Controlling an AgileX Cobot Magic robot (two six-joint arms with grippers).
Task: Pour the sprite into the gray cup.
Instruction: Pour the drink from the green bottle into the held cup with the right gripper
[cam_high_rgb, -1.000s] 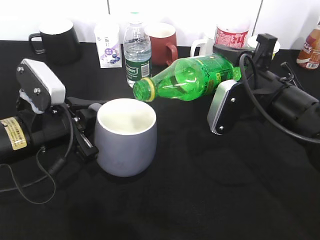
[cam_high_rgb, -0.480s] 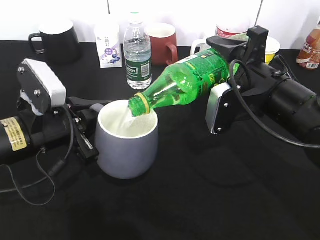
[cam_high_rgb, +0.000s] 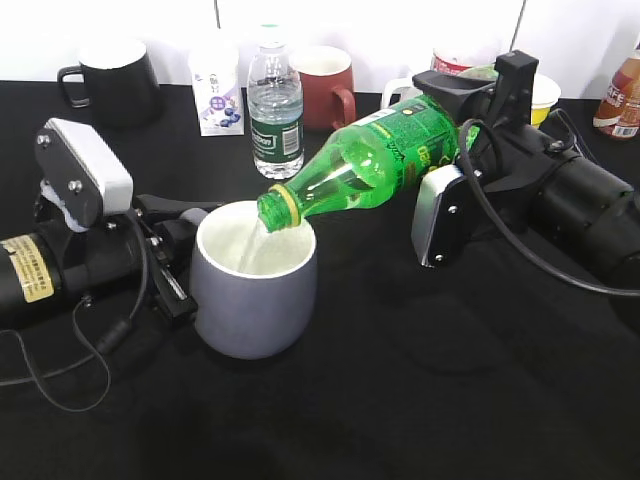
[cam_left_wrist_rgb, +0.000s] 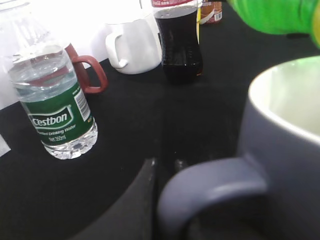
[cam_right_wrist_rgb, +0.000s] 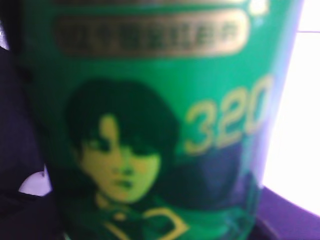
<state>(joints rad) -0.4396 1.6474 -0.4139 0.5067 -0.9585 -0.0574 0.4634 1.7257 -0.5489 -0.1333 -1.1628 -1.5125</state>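
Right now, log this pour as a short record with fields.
bottle: sprite tilted neck-down, mouth over the cup rim
holder: right gripper clamped on the bottle's base end
receiver: gray cup held upright above the black table
support: left gripper at the cup's handle side
flow: liquid streaming into the cup
behind: water bottle, red mug, black mug

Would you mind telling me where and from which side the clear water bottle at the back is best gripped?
Grip the water bottle around its labelled lower body, probably from the front. It stands upright with a round, even body, and its front faces bare table. The carton sits to its left and the dark red mug to its right, so a sideways approach looks cramped.
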